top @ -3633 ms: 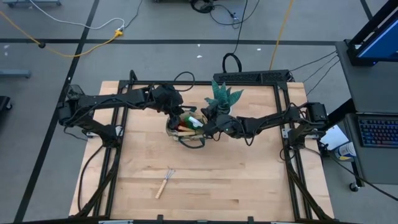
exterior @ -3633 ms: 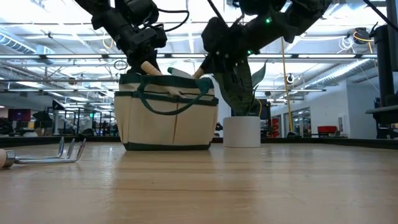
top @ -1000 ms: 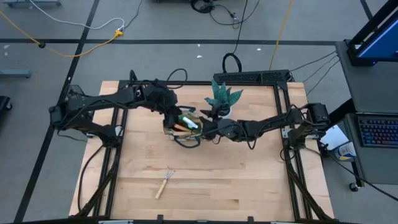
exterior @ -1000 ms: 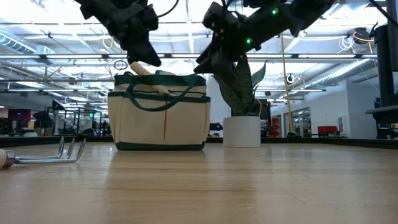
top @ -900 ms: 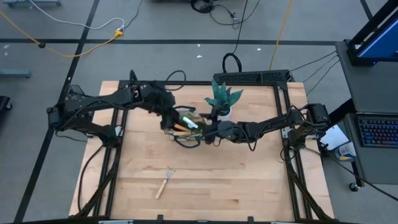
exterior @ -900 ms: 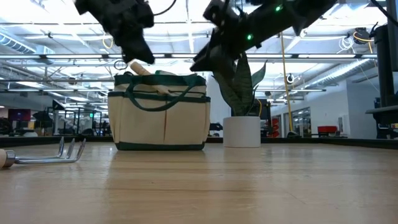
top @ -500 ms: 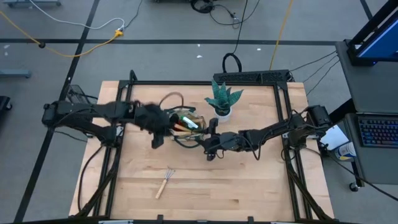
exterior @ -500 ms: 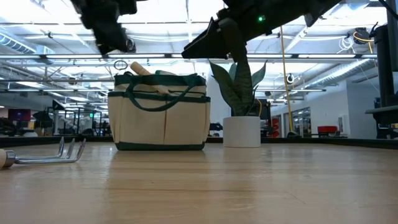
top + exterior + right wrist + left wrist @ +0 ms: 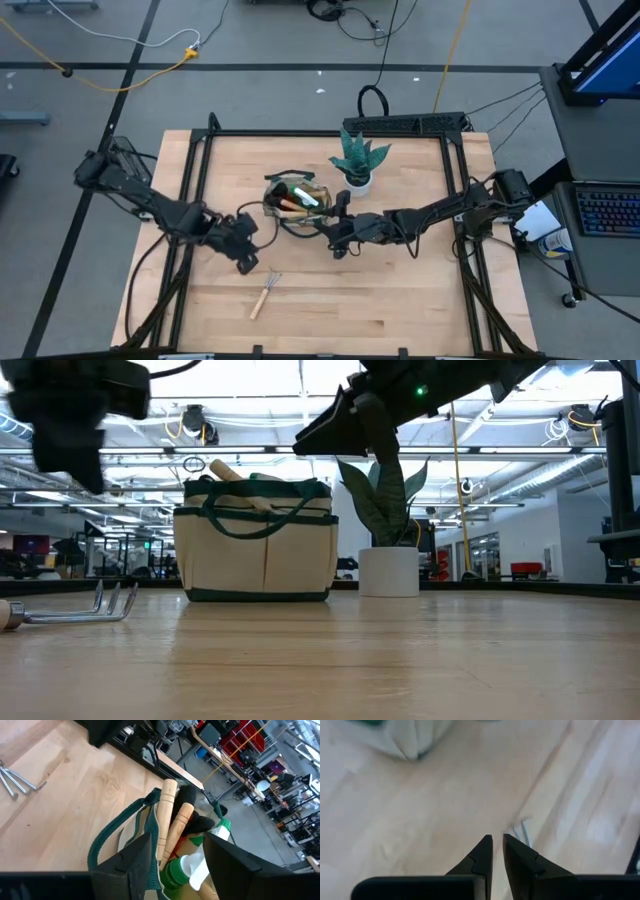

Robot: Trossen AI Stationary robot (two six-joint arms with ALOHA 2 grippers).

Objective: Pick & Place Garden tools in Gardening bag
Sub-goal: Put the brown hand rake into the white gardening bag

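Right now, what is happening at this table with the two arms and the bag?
The robot is packing garden tools into the gardening bag, which already holds wooden-handled tools and a green spray bottle. One hand rake lies on the table, not yet packed. The left gripper hangs empty just above the rake, its fingers nearly shut. The right gripper hovers beside the bag, fingers open, holding nothing. A potted plant stands next to the bag.
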